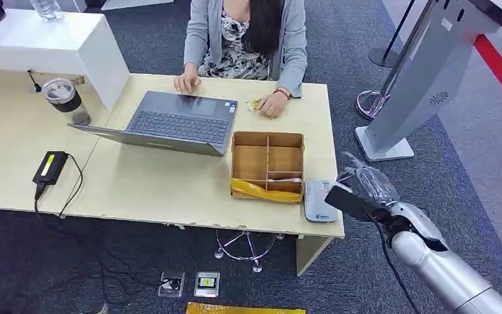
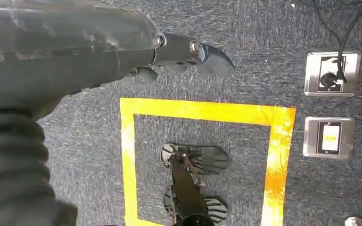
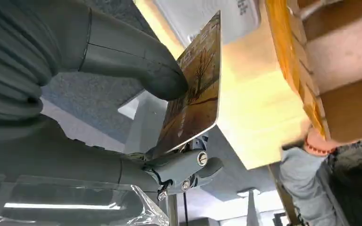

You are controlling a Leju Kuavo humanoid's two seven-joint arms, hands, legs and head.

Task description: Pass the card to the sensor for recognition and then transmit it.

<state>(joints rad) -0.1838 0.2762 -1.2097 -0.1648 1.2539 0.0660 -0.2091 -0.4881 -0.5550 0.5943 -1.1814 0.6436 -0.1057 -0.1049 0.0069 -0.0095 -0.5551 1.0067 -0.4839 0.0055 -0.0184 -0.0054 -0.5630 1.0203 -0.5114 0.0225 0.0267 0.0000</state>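
The right hand (image 3: 136,113) pinches a thin rounded-corner card (image 3: 195,89) printed with bare trees on a warm orange-brown ground, holding it near the white sensor (image 1: 319,200) at the desk (image 1: 163,183) corner. The left hand (image 2: 122,47) hangs over carpet, fingers loosely curled, holding nothing.

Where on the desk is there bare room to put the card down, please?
Bare desk runs from the laptop to the near edge, left of the box. It is crowded near the right hand, where the reader sits against the box.
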